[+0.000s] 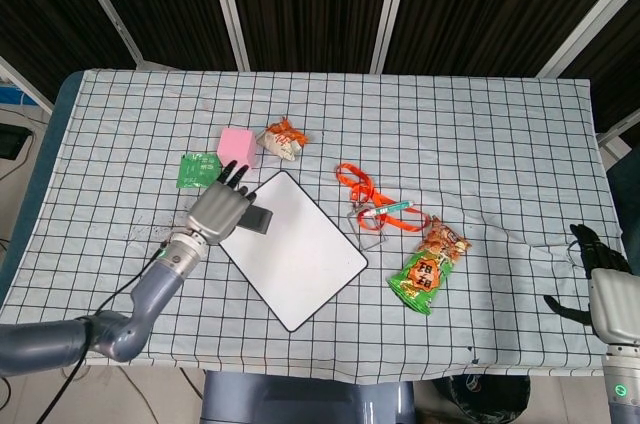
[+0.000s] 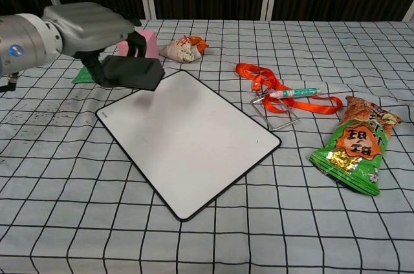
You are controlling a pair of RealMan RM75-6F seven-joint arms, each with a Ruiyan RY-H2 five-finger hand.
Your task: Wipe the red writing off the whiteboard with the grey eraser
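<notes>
At the far-left corner of the whiteboard [image 2: 187, 138], the left hand [image 2: 87, 25] grips the grey eraser [image 2: 132, 72] from above and holds it lifted, its shadow falling on the board's corner in the chest view. The board lies skewed on the checked cloth of the counter [image 1: 480, 134], and no red writing can be made out on its white face in either view; only a few faint specks show, too small to read. Judged from that, the wiping looks done or close to it, and the step in hand appears to be carrying the eraser off the board. To do it well, the hand should keep the eraser level and firmly held as it clears the black rim, then set it down on bare cloth short of the pink block [image 1: 236, 147] and the green packet [image 1: 198, 169], which sit just beyond the corner and could be knocked. If any mark remains, the felt face should go back down flat, with light even pressure, so the board does not slide. The right hand [image 1: 598, 256] rests at the counter's far right edge in the head view, holding nothing, fingers loosely apart, well away from the work. An orange lanyard [image 2: 272, 86], a pen [image 2: 294, 93] and a snack bag [image 2: 352, 151] lie to the board's right, apart from it.
</notes>
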